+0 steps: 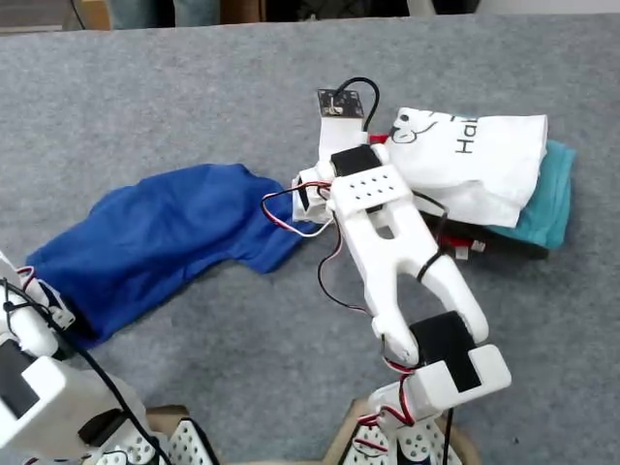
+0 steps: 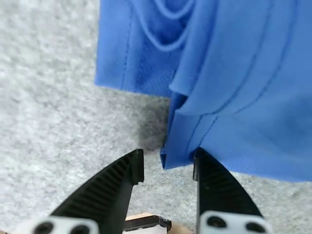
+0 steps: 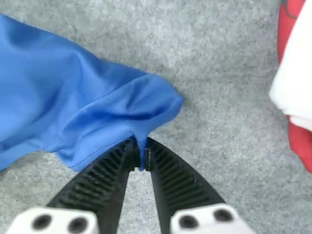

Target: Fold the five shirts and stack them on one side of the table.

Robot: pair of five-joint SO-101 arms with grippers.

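The blue shirt lies bunched and stretched across the grey desk between the two arms. The right gripper is nearly closed, pinching the shirt's hem by the folded corner. The left gripper stands parted at the opposite end, a hem corner between its jaws. A white shirt tops a teal shirt near the desk's far right.
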